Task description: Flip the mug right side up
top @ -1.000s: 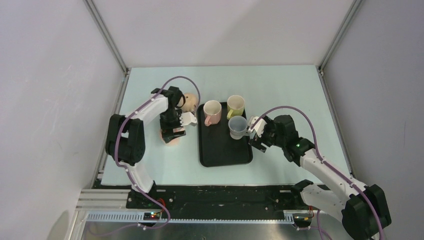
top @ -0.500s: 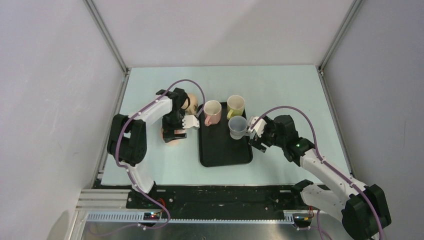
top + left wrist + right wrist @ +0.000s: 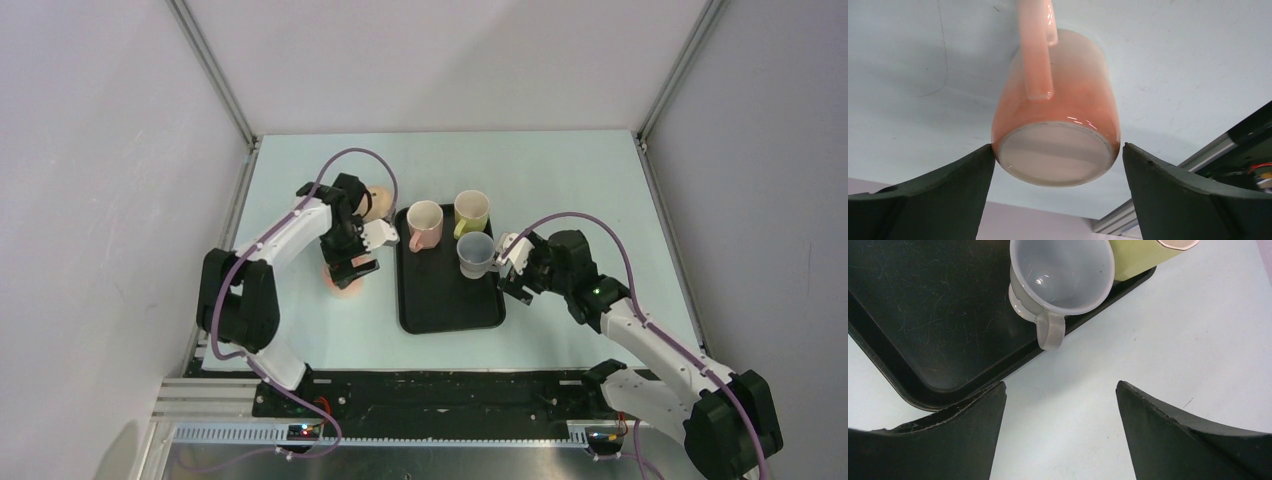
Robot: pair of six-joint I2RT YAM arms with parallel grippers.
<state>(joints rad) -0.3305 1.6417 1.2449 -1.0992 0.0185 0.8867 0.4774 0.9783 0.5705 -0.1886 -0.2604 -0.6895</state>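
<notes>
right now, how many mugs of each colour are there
pink mug: 1
yellow mug: 1
grey mug: 1
orange mug: 1
tan thing beyond the orange mug, half hidden, kind unclear: 1
total: 4 mugs, 5 things

Peach-orange mug (image 3: 1055, 115), black tray (image 3: 440, 300), pink mug (image 3: 424, 224), yellow-green mug (image 3: 471, 211), grey mug (image 3: 1063, 277), pale blue table (image 3: 560, 170).

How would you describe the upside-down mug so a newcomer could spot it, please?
Find the central black tray. Just left of it, off the tray, the orange mug sits between the jaws of the open left gripper. Unlike the tray's mugs, its base faces up.
</notes>
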